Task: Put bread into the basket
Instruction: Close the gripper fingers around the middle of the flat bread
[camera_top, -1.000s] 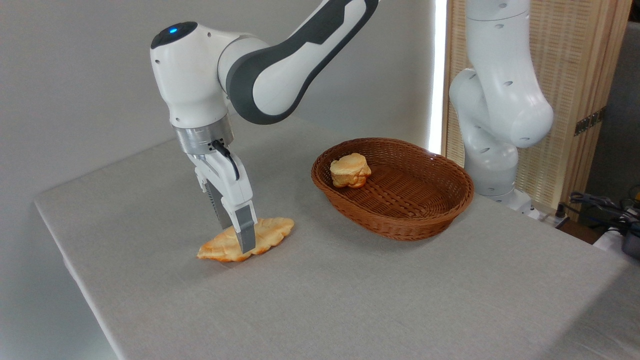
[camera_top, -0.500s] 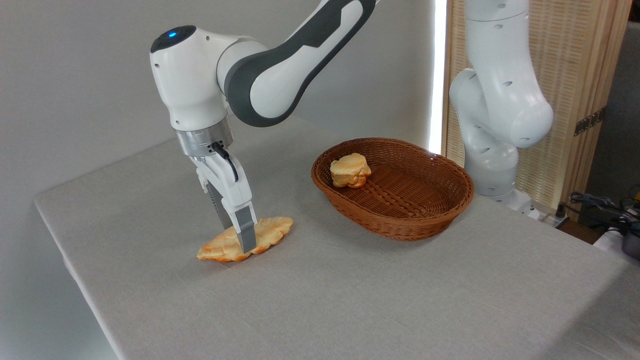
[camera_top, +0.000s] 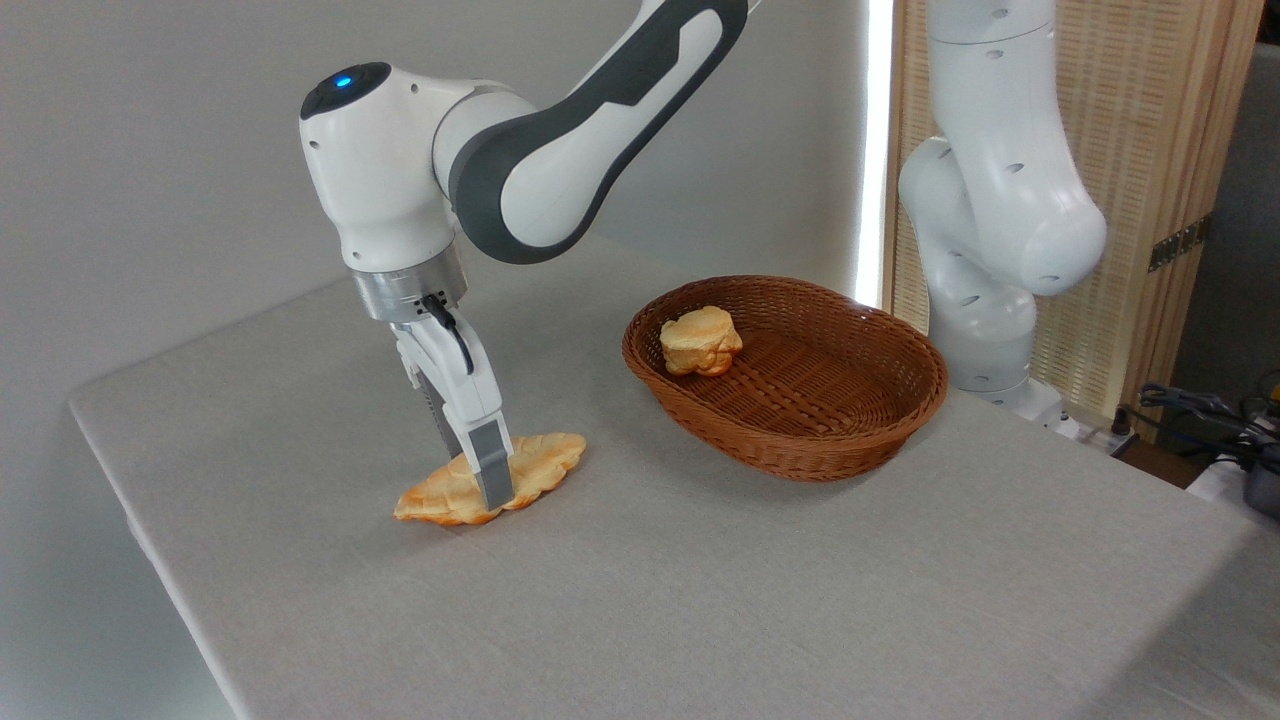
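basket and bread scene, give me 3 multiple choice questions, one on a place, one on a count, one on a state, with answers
1. Where is the flat bread?
A. on the table, left of the basket
B. inside the basket
C. on the floor

2. How many pieces of food lie in the basket?
A. none
B. one
C. three

3. How do the gripper's fingers stand at the flat bread?
A. well above it, clear of it
B. down at its middle, one on each side
C. pointing into the basket

Answers:
1. A, it lies on the grey table, outside the wicker rim.
2. B, only the pale roll sits in it.
3. B, the near finger crosses the bread's middle; it is not lifted yet.
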